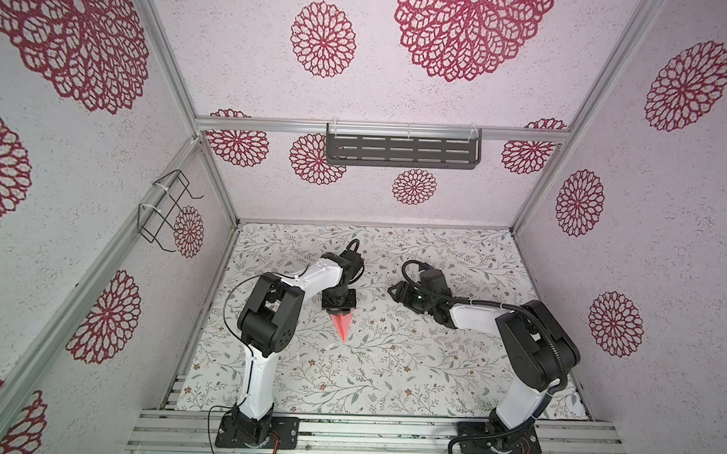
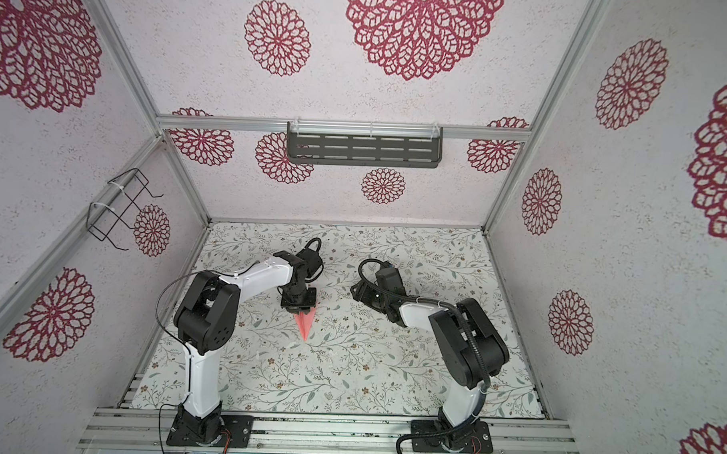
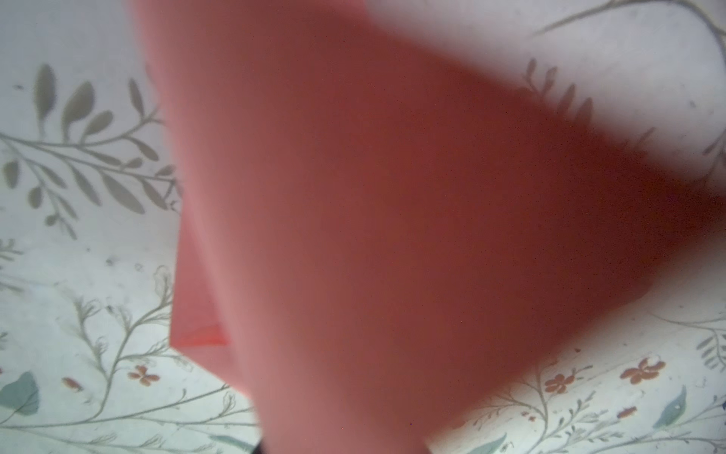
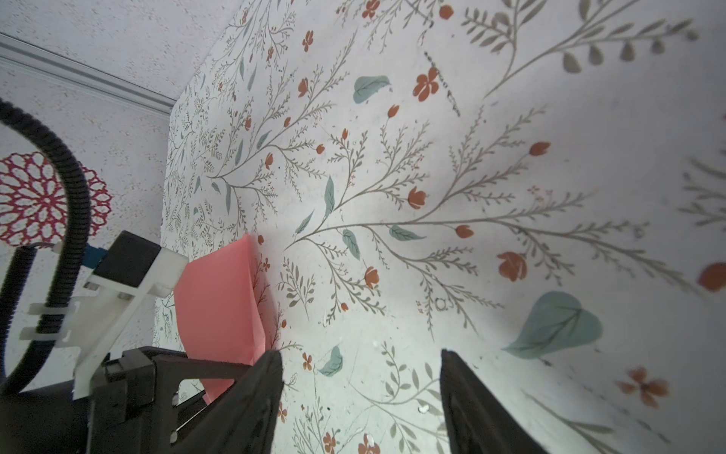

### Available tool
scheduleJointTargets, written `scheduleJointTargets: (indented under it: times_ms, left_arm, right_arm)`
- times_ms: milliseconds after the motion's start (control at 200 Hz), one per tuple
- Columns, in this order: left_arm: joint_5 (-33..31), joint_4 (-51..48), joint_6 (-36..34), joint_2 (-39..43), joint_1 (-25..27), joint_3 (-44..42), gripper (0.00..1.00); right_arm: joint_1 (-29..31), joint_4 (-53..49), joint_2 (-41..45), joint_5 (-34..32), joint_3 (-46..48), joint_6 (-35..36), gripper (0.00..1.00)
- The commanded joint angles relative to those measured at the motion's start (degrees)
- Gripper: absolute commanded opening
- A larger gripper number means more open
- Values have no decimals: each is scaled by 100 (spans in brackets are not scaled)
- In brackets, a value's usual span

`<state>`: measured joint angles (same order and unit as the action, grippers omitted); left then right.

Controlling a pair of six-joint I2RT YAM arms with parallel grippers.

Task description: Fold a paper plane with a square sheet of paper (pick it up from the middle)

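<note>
You are working with the salmon-pink paper plane [image 1: 343, 326], a narrow pointed dart of thin folded paper. It is sitting near the middle of the floral-printed table mat [image 1: 390, 362], with its nose pointing toward the arm bases and its wide tail tucked under the left gripper [image 1: 339, 309]. I cannot tell whether those jaws are pinching the tail or standing free of it. The wrist is covering them in both top views, and in the left wrist view the pink paper [image 3: 393, 236] is filling the lens as a blur. The right gripper [image 4: 361, 355] is hanging off to the side, jaws spread with nothing between them.

You are probably setting the finished dart down. If you are letting go, you should be spreading the left jaws fully before rising. You should then be lifting straight up, so that no pad is dragging the light paper or springing its creases open.
</note>
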<state>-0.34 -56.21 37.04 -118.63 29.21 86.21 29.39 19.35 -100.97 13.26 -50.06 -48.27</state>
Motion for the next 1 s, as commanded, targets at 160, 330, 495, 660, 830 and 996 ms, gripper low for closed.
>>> scheduleJointTargets:
  times_ms: [160, 330, 495, 660, 830, 996]
  left_arm:
    - [-8, -1, 93, -146, 88, 14, 18]
    - [-95, -24, 84, -262, 132, 26, 18]
    - [-172, 6, 107, -380, 166, 62, 16]
    - [-460, -32, -38, -280, 166, 280, 9]
    - [-762, -121, -568, -300, 102, 833, 7]
    - [-981, -87, -930, -666, -24, 1350, 7]
  right_arm:
    - [-22, 132, -111, 146, -40, -129, 67]
    - [-27, 173, -158, 201, -30, -180, 67]
    - [-28, 198, -177, 229, -39, -185, 67]
    - [-23, 192, -155, 223, -66, -191, 67]
    - [-53, 183, -113, 181, -79, -174, 67]
    - [-83, 144, -30, 52, -54, -140, 67]
